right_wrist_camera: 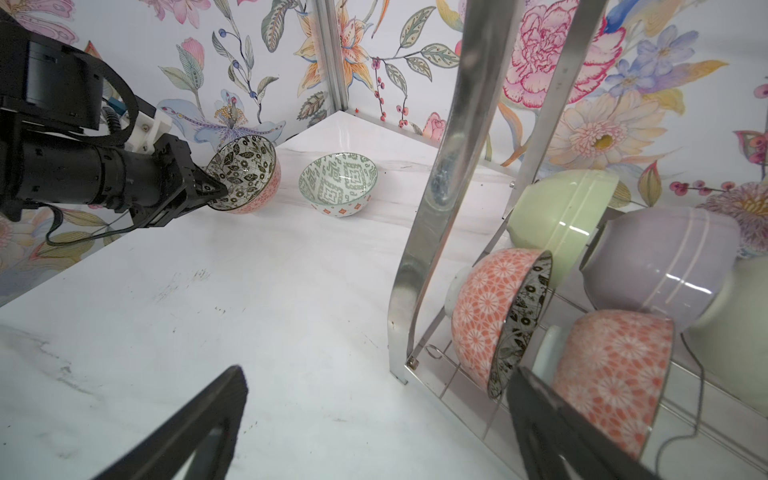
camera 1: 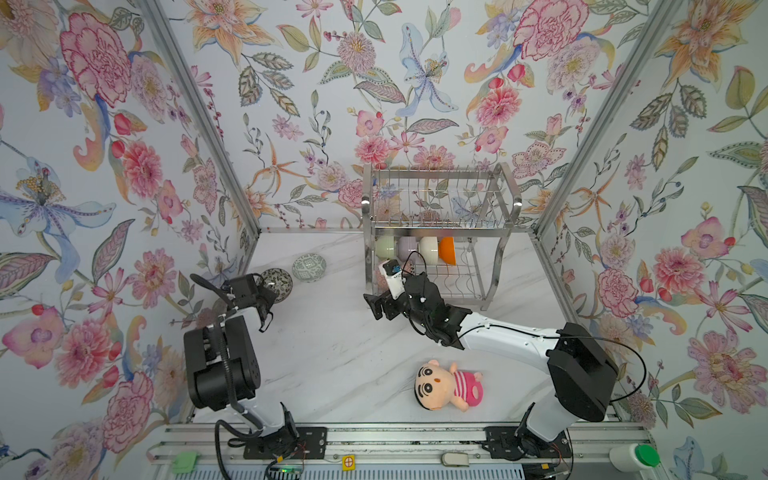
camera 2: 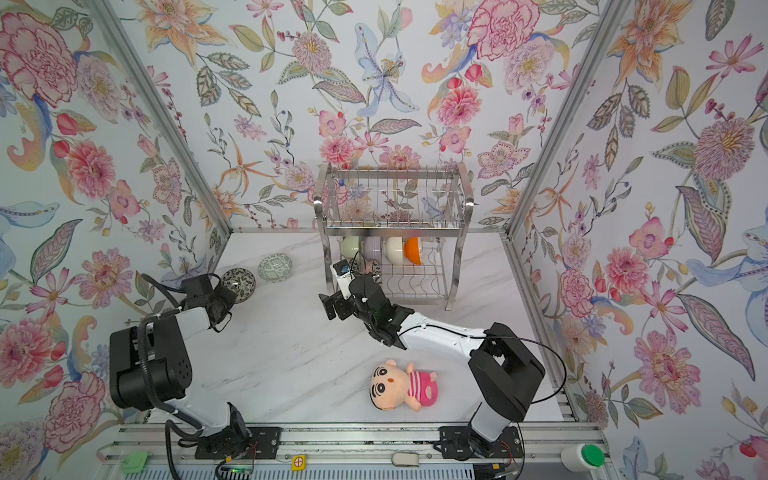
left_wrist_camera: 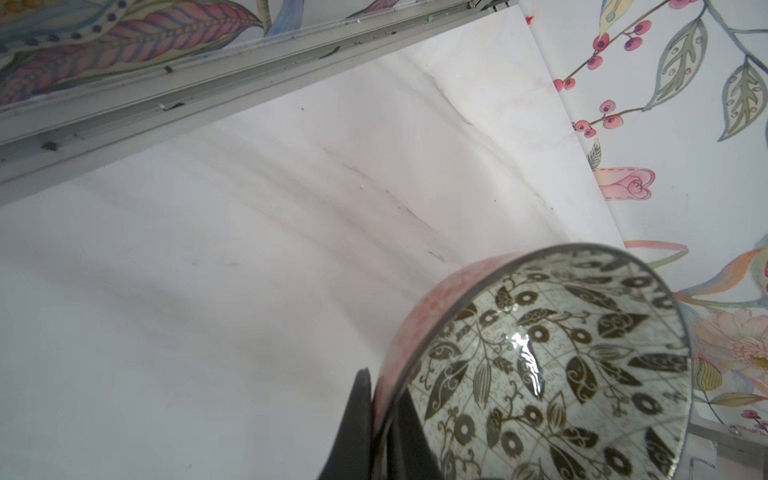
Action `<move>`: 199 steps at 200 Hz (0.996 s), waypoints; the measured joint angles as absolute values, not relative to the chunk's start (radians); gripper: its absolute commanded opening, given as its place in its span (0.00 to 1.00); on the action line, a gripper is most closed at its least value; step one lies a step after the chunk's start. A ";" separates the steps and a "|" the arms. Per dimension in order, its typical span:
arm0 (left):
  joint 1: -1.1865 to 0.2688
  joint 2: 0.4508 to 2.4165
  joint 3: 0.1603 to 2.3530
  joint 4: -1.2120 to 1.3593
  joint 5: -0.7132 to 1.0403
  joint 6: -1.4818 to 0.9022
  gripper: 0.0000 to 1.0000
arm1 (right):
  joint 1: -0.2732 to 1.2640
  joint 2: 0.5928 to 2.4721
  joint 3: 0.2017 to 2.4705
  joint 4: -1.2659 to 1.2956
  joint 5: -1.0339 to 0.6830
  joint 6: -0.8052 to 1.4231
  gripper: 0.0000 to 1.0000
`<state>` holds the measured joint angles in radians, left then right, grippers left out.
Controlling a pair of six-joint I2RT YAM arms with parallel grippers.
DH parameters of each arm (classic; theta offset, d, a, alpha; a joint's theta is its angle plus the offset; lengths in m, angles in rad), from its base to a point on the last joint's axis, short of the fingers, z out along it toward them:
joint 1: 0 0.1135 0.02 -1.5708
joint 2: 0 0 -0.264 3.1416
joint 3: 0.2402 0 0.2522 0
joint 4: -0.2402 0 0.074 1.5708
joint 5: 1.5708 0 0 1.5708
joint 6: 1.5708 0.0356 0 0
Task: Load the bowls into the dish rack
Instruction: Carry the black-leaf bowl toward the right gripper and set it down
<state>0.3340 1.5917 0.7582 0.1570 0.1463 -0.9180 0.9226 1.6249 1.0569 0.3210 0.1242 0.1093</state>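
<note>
Left fingers [right_wrist_camera: 203, 185] clamp the leaf bowl's [right_wrist_camera: 245, 168] rim.
Right fingers [right_wrist_camera: 224, 395] gape wide, empty, beside the rack [right_wrist_camera: 453, 166]; a teal bowl [right_wrist_camera: 338, 183] sits on the table [right_wrist_camera: 249, 311].

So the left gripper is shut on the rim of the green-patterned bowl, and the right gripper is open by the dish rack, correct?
No: the right wrist view shows the left gripper shut on the rim of the leaf-patterned bowl; the green-patterned bowl stands free. The right gripper is indeed open by the dish rack.
</note>
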 measured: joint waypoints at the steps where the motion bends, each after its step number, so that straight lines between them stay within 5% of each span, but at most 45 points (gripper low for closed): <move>1: 0.334 1.588 0.756 0.156 0.146 -0.916 0.00 | 0.923 1.623 1.056 0.321 0.125 0.109 0.99; 57: 0.253 1.328 0.609 0.060 0.151 -0.842 0.00 | 0.929 1.566 1.015 0.333 0.112 0.074 0.99; 105: 0.027 1.200 0.596 -0.024 0.168 -0.746 0.00 | 0.922 1.538 1.006 0.286 0.115 0.060 0.99; 199: -0.303 1.233 0.593 -0.191 0.161 -0.635 0.00 | 0.855 1.402 0.894 0.182 0.166 0.067 0.99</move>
<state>-0.3031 1.2327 0.5934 -0.1905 0.1612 -0.6353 0.8555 1.4025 0.8936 0.1818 0.1658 0.0673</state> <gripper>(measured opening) 0.091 0.992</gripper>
